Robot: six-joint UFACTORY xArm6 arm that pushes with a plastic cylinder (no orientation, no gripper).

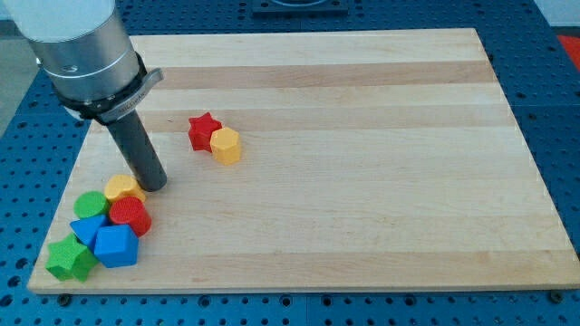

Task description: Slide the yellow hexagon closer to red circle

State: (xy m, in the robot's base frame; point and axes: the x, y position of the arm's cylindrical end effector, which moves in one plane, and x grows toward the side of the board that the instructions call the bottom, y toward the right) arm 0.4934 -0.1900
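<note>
The pale wooden board (362, 163) fills most of my view, lying on a blue perforated table (562, 136). My arm's grey metal cylinder (82, 54) comes in at the view's top left and narrows into the straight dark rod (136, 149). My tip (154, 186) rests on the board just at the upper right edge of a cluster of blocks in the view's lower left corner. There is no hand on this rig, so nothing is grasped; the tip only touches or nearly touches the yellow block (120, 189) in that cluster, whose shape I cannot make out.

In the cluster, going by size: a blue cube (116, 245), a green star-shaped block (70, 259) at the bottom left, the red circle (130, 215), a green round block (89, 205), and a blue triangle between them.

The yellow hexagon (226, 145) sits well apart from the cluster, up and to the view's right of my tip, touching the red star (204, 130) on its upper left. It is well apart from the red circle.
</note>
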